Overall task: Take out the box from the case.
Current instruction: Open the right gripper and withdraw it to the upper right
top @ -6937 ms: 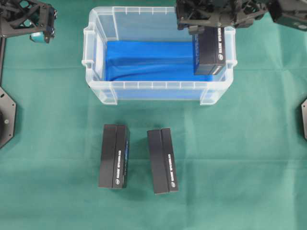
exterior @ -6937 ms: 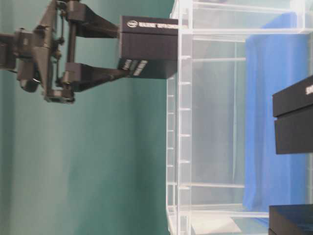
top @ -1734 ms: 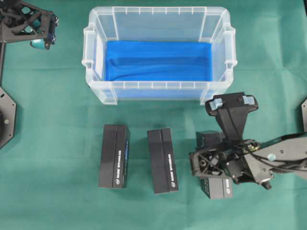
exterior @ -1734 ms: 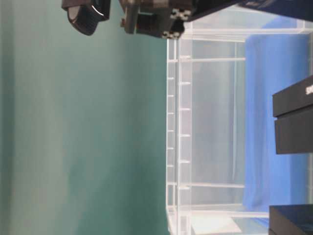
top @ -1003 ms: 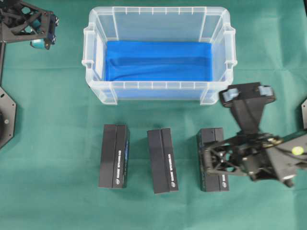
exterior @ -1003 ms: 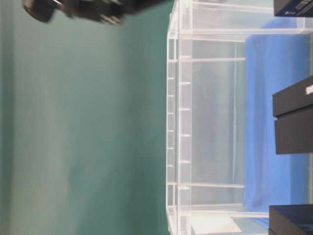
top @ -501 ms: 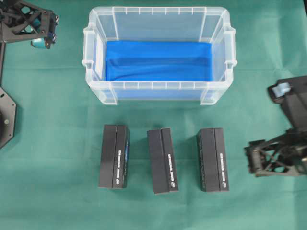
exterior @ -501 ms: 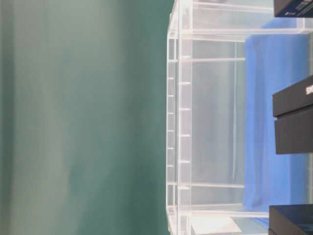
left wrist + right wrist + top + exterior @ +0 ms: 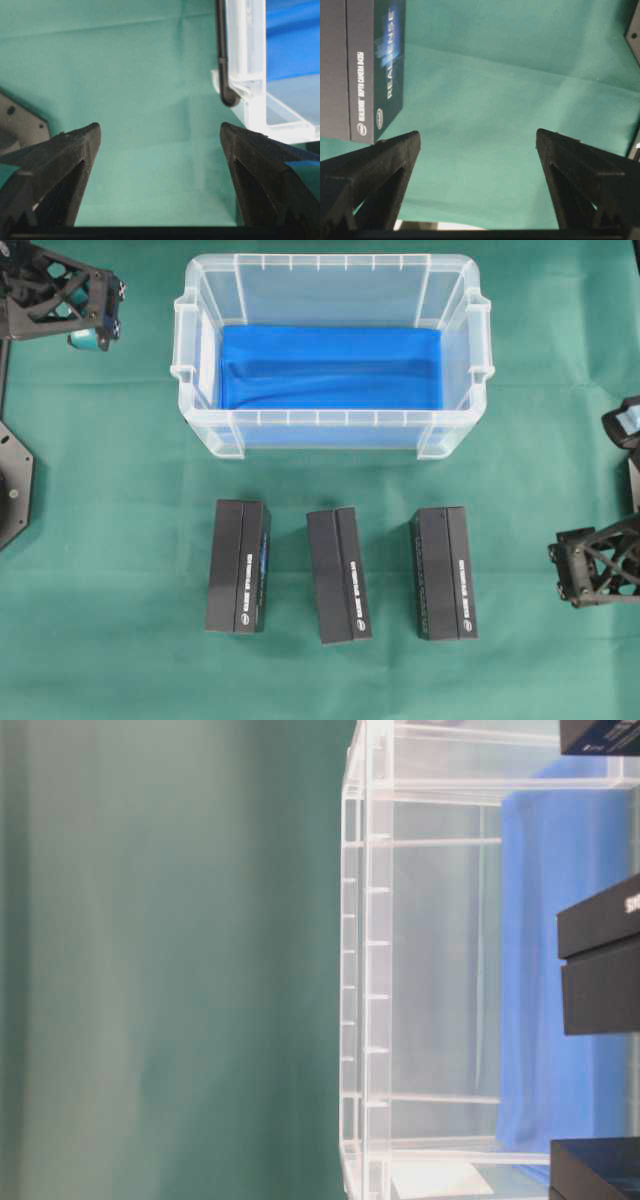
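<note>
The case point(image 9: 196, 400), a clear bin lined with blue cloth, stands at the back with no box inside. Three black boxes lie in a row on the green cloth in front of it: left point(image 9: 238, 566), middle point(image 9: 338, 574), right point(image 9: 443, 572). My right gripper point(image 9: 630, 425) is partly cut off at the right edge, well clear of the right box. In the right wrist view it point(image 9: 477, 137) is open over bare cloth, a box point(image 9: 370, 65) at upper left. My left gripper point(image 9: 82, 328) hovers at the far left, open point(image 9: 159, 135) and empty, beside the case's corner point(image 9: 250, 75).
Black arm bases sit at the left edge point(image 9: 12, 490) and the right edge point(image 9: 634, 485). In the sideways table-level view the case wall point(image 9: 370, 970) fills the middle, with boxes point(image 9: 600, 960) in front of it. Green cloth covers the whole table.
My right gripper carried a box out of the case, set it down as the right one of the row, opened and drew away to the right edge. The left arm barely moved.
</note>
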`<state>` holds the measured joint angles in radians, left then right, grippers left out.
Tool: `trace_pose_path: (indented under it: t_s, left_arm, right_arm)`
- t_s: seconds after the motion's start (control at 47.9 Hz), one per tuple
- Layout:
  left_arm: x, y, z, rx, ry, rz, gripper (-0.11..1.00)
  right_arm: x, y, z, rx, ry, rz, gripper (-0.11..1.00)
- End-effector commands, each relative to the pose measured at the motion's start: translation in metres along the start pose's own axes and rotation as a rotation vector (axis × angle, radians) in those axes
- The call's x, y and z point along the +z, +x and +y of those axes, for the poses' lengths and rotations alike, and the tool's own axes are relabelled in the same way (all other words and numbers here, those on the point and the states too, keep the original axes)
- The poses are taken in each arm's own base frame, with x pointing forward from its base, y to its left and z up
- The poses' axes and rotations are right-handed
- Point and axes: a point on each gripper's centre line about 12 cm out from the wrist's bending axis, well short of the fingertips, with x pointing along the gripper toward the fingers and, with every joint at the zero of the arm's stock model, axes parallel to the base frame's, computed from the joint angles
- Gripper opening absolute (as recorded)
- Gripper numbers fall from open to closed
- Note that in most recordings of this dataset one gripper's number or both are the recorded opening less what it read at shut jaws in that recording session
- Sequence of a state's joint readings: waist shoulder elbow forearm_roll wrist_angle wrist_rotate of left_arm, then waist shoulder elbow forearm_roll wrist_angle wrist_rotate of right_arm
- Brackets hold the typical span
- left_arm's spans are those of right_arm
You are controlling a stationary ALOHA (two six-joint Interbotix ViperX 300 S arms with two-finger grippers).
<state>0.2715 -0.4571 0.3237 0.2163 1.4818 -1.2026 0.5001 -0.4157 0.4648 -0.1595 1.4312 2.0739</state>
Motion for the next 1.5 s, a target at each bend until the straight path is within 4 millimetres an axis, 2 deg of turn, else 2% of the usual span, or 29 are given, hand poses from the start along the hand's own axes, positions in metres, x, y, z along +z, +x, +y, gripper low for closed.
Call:
trace_pose_path:
  t_s: [0.0,0.376,0.522,0.669,1.024,1.17,1.316,1.483]
  left_arm:
    - [0.000,-0.006,-0.001,-0.020,-0.001,-0.010,0.96]
    - [-0.001,-0.005,0.001,-0.019,0.001,-0.010,0.96]
    - [-0.001,-0.006,0.001,-0.020,0.001,-0.011,0.96]
    - [-0.001,-0.005,0.001,-0.019,0.001,-0.010,0.96]
    - [-0.001,-0.005,0.001,-0.020,0.000,-0.009,0.96]
    - [-0.002,-0.005,0.002,-0.020,-0.001,-0.009,0.96]
    - [-0.002,-0.005,0.001,-0.018,0.000,-0.008,0.96]
    - [-0.002,-0.005,0.001,-0.019,0.001,-0.008,0.96]
  right_arm:
    - [-0.002,-0.009,0.004,0.025,0.000,0.014,0.93]
    - [-0.002,-0.016,0.007,0.022,0.000,0.005,0.93]
    - [0.012,-0.015,0.007,0.019,0.019,-0.015,0.93]
    - [0.040,-0.017,0.001,0.032,0.025,-0.033,0.93]
    - [0.145,-0.015,-0.012,-0.007,0.001,-0.123,0.93]
    - [0.179,-0.015,-0.020,-0.035,0.005,-0.136,0.93]
    - [0.205,-0.015,-0.028,-0.062,0.011,-0.145,0.93]
    - [0.218,-0.014,-0.031,-0.079,0.010,-0.142,0.93]
